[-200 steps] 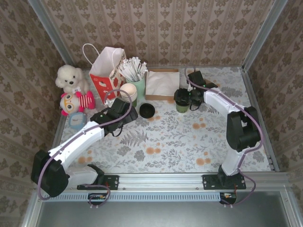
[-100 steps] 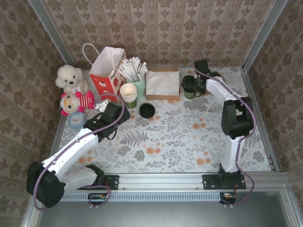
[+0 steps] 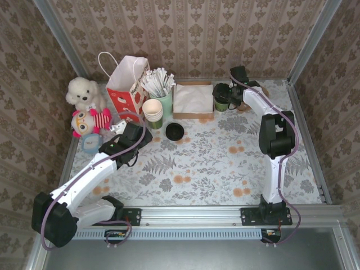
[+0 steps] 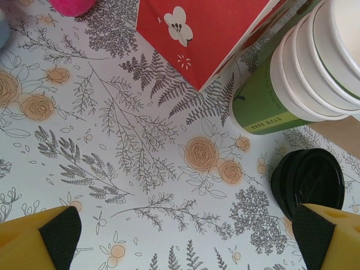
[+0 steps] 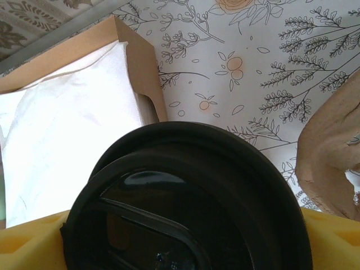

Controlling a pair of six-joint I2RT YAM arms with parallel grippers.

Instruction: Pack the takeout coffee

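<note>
Yellow foam pads (image 5: 31, 244) of the right gripper (image 3: 226, 101) flank the takeout coffee's (image 3: 220, 104) glossy round black lid (image 5: 185, 191); grip unclear. The left gripper (image 4: 185, 236) gapes wide over floral cloth (image 4: 112, 146).

The middle and near half of the tabletop (image 3: 214, 169) lay bare, wide enough for free passage. The far edge was crowded: a paper bag (image 3: 126, 84), a holder of sticks (image 3: 164, 101), a stack of cups (image 3: 152, 112), a napkin box (image 3: 193, 100) and the lidded green cup (image 3: 220, 104) just beside it. A black lid (image 3: 175, 131) lay near the stack, a narrow gap between them, and plush toys (image 3: 84, 95) blocked the far left corner.
</note>
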